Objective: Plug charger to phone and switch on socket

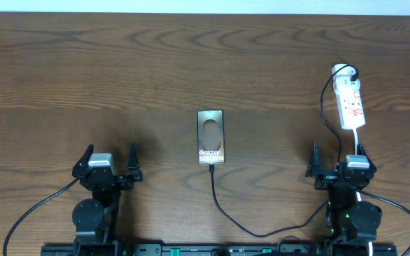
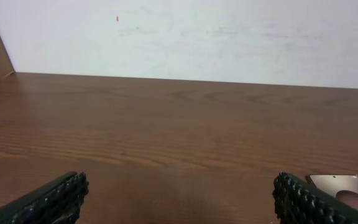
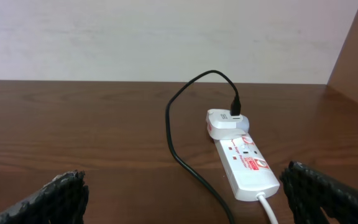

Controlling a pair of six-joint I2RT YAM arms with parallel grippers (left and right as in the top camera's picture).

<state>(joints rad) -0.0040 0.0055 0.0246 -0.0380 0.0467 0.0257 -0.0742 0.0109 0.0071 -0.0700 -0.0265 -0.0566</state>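
Note:
The grey-brown phone [image 1: 210,136] lies flat at the table's middle, "Galaxy" lettering toward me. The charger's thin black cable [image 1: 223,210] runs from a white plug [image 1: 344,71] in the socket [image 1: 351,103], loops along the front edge and ends with its tip at the phone's near edge; whether it is seated I cannot tell. My left gripper [image 1: 110,154] stands open, front left of the phone, nothing between its fingers [image 2: 61,196]. My right gripper [image 1: 337,153] stands open just in front of the socket [image 3: 244,165], empty. The phone's corner [image 2: 347,185] shows beside the left gripper's right finger.
A thick white cord [image 3: 267,208] leaves the socket's near end and passes under my right gripper [image 3: 182,199]. The black cable [image 3: 179,155] lies left of the socket. A pale wall stands behind the table's far edge [image 2: 185,78].

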